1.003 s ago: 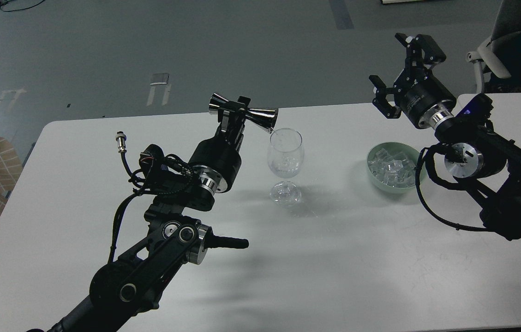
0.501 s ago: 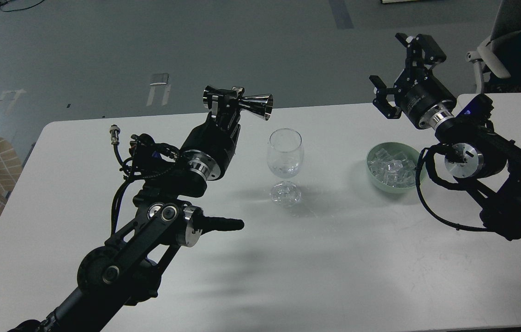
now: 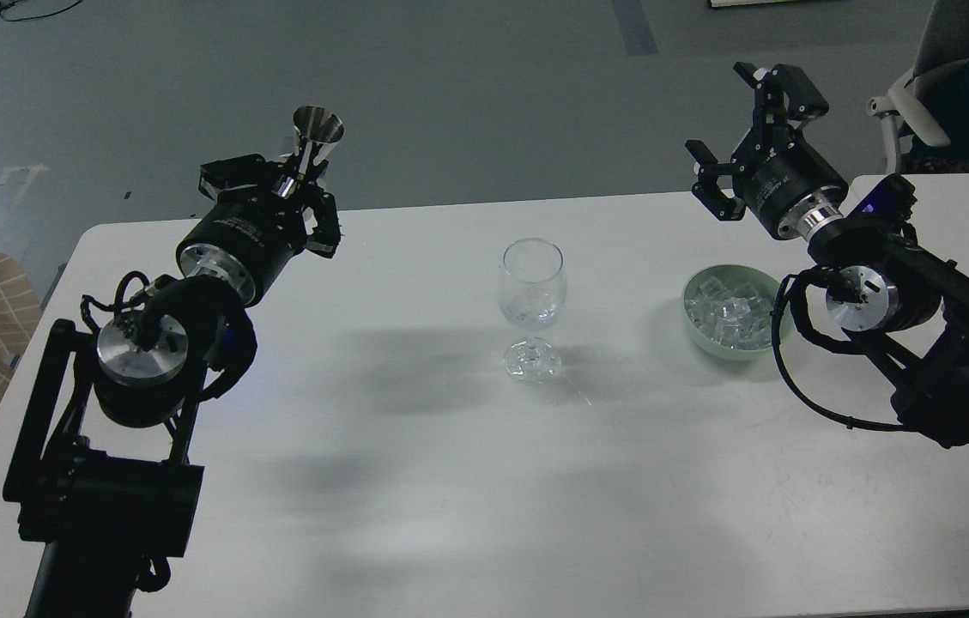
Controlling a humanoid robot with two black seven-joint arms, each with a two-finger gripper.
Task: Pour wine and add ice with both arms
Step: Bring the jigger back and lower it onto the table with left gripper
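Head view, left gripper [image 3: 291, 193]: upper left of the frame, jaws clamped on a shiny steel double-cone jigger [image 3: 312, 142], held upright.
Right gripper [image 3: 746, 124]: upper right, jaws spread wide, holding nothing.
Ice [image 3: 729, 313]: small clear cubes heaped in a pale green round bowl [image 3: 694, 330], right of centre.
Clear stemmed wine glass [image 3: 531, 287]: centre, upright on the white table [image 3: 450, 481].

White lettering is seen on the left gripper [image 3: 291, 184] and right gripper [image 3: 737, 142] bodies, but nothing can be read.
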